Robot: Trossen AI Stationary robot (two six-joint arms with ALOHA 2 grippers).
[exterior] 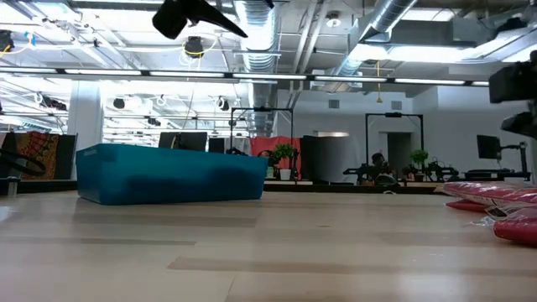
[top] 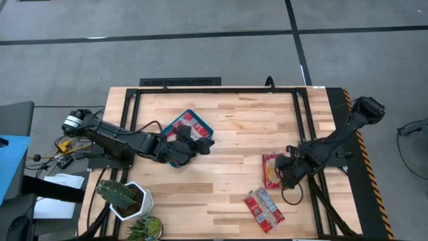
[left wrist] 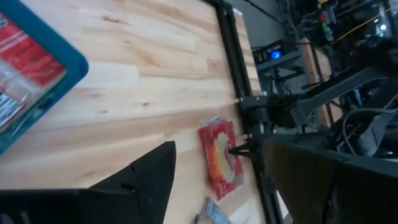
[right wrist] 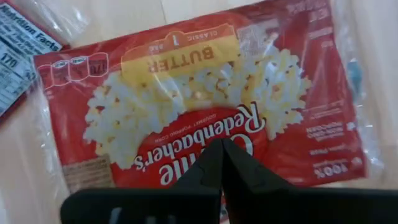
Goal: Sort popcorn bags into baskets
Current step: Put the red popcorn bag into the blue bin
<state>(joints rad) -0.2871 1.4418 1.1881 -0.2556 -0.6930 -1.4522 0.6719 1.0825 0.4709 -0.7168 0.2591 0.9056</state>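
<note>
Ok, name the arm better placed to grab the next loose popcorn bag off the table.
The right arm, probably. Its claw sits directly over a loose popcorn bag, fingers together above the print. The left claw is across the table at the teal tray, far from both loose bags.

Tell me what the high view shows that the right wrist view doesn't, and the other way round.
Only the high view shows the teal tray with red packets inside, the left claw over its edge, the cactus pot, and the whole packet nearer the table's front edge. Only the right wrist view shows the print on the bag: "BUTTER" and a popcorn picture, plus a nutrition label on a neighbouring packet. Both show the right claw above the popcorn bag lying flat on the wooden table.
</note>
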